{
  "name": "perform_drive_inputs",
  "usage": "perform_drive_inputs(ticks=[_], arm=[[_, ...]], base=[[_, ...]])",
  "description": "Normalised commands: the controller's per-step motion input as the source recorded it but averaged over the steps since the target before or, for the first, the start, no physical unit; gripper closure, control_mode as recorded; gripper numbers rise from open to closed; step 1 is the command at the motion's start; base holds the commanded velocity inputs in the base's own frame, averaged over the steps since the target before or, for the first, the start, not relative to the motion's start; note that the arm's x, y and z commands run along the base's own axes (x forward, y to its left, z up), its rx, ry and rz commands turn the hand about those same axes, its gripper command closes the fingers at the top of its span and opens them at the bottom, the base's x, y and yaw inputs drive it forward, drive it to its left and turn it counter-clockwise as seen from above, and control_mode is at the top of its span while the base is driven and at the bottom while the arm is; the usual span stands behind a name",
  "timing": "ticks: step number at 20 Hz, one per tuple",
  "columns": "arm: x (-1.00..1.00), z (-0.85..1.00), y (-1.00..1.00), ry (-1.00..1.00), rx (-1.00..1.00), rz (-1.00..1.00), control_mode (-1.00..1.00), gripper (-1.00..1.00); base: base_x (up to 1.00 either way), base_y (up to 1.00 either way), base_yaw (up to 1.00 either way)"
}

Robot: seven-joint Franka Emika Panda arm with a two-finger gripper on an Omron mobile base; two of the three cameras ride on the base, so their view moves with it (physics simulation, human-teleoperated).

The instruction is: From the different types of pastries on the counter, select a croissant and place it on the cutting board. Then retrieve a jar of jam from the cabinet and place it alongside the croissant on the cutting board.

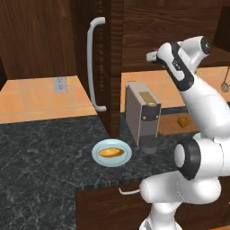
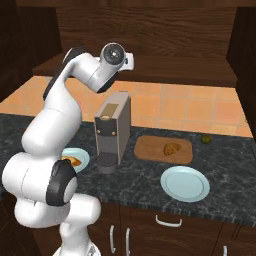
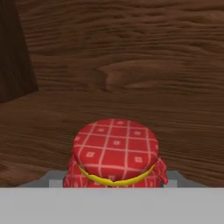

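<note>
- Squat jar of jam with red checked cloth top [image 3: 114, 153] sits dead ahead of the gripper [image 2: 131, 61], on the dark wood-grain cabinet [image 3: 131, 65] shelf.
- Jaw state: cannot tell.
- Small golden-brown croissant [image 2: 172, 148] lies on the brown wooden cutting board [image 2: 150, 147].

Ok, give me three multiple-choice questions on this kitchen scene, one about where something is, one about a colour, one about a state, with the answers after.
1. Where does the croissant lie?
A. on the cutting board
B. on a blue plate
C. on the coffee machine

2. What colour is the cloth top of the jar of jam?
A. green
B. red with a white check
C. plain yellow

3. What is on the round plate nearest the cutting board?
A. a loaf-shaped pastry
B. a jar
C. nothing

Answers: 1 A, the right base view shows it on the wooden board. 2 B, seen close in the hand view. 3 C, its face is bare.
</note>
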Motion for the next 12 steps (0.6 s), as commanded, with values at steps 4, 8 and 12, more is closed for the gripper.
perform_drive_inputs(ticks=[4,8,12], arm=[[-1.0,-0.09,-0.75,-0.09,0.11,0.05,-1.0,1.0],[-0.97,-0.64,-0.69,-0.03,0.01,0.09,-1.0,1.0],[-0.7,-0.96,-0.81,0.0,0.0,0.15,-1.0,1.0]], base=[[0.0,0.0,0.0],[0.0,0.0,0.0],[0.0,0.0,0.0]])
